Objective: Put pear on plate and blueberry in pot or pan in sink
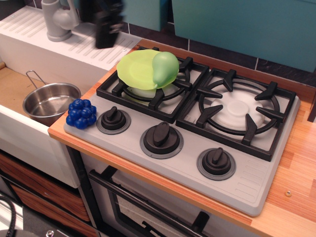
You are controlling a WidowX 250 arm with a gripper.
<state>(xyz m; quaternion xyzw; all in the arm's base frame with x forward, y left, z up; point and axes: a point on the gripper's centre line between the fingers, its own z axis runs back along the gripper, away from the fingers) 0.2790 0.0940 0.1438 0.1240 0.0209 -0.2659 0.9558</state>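
The light-green pear lies on the right side of the lime-green plate, which rests on the left stove burner. The blueberry sits on the stove's front left corner, beside the left knob. The steel pot stands in the sink, just left of the blueberry. My gripper is a blurred dark shape at the top, above the drainboard, up and left of the plate. It holds nothing that I can see, and its jaws are too blurred to read.
A grey faucet stands on the ribbed white drainboard at the back left. The stove has two black burner grates and three black knobs. A wooden counter runs to the right.
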